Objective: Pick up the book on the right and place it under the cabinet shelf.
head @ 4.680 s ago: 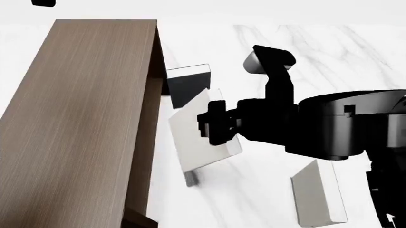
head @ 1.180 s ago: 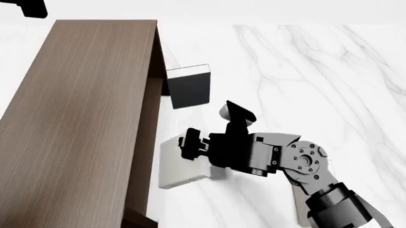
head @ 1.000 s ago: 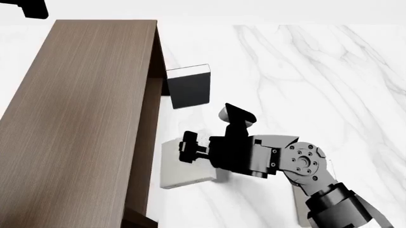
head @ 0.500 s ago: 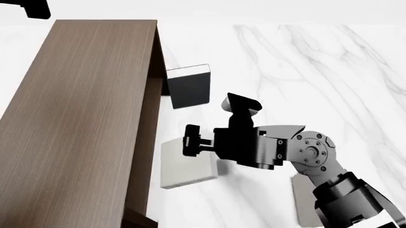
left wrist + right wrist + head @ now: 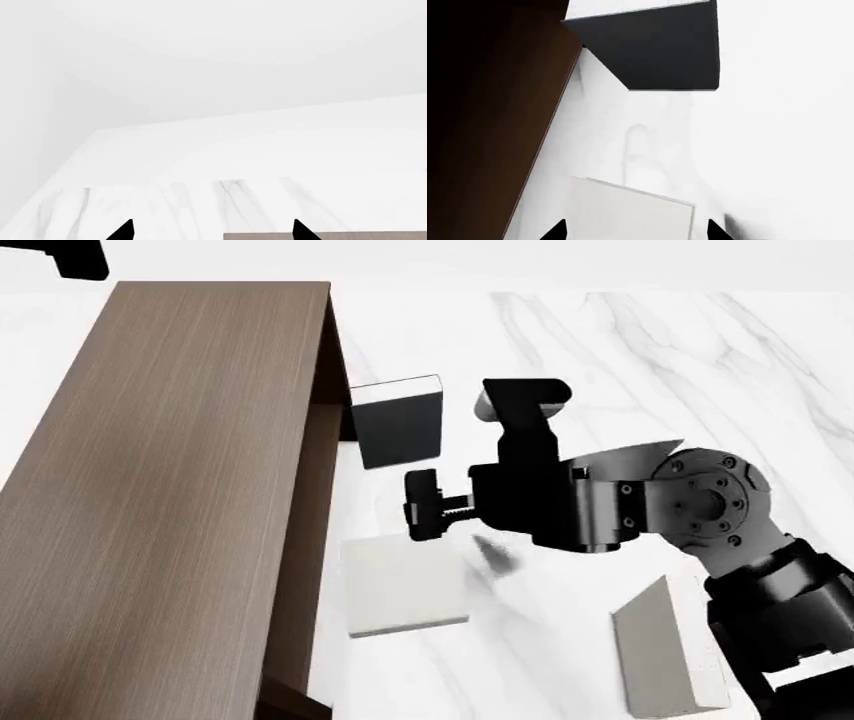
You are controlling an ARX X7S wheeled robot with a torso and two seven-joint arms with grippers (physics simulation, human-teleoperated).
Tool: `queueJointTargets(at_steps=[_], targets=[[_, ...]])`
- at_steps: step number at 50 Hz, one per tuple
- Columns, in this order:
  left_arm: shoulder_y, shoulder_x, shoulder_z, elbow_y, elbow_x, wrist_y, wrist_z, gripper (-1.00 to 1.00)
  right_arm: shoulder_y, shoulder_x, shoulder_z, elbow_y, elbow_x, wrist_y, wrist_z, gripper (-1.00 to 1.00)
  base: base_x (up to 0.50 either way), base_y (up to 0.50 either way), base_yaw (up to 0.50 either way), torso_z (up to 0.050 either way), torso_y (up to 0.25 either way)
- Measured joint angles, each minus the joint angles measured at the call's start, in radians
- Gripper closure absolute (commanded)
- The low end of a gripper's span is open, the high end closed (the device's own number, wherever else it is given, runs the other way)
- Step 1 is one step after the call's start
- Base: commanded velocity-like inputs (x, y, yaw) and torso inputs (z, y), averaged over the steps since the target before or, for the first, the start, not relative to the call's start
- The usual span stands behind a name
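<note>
- The right gripper (image 5: 424, 506) has let go of the book (image 5: 404, 585) and lifted clear; half a second ago it was pressed against the cover, now its jaws stand open with nothing between them
- The book lies flat on the surface (image 5: 667, 370), the whole of it showing beside the cabinet's (image 5: 174, 490) open side, with a strip of white surface between
- To my eye the placing is not yet done; the book is not in under the shelf
- In the right wrist view the book (image 5: 634, 215) sits between the two fingertips but below them, untouched, with the cabinet (image 5: 487, 125) dark beside it
- The black book (image 5: 396, 422) stands upright against the cabinet further back, unmoved
- A second pale book (image 5: 667, 650) stands on edge near the right arm, well apart from the first
- The left gripper (image 5: 210, 231) shows only two black tips, spread wide, holding nothing, above the cabinet top
- Cabinet: brown wood grain, boxy, straight edges; books: plain matte slabs; surface: glossy white marble with grey veins
</note>
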Motion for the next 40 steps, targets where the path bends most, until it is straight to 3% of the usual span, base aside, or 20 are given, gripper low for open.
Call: queueJointTargets(at_steps=[18, 40], targets=[[-0.002, -0.001, 0.007, -0.002, -0.002, 0.004, -0.001, -1.0, 0.197, 0.141, -0.157, -0.154, -0.234, 0.136, -0.337, -1.0, 0.0, 0.0, 0.0, 0.0, 0.0], [-0.011, -0.018, 0.013, 0.008, -0.008, -0.013, -0.002, -1.0, 0.338, 0.258, -0.489, -0.292, -0.652, 0.03, -0.866, -1.0, 0.0, 0.0, 0.0, 0.0, 0.0]])
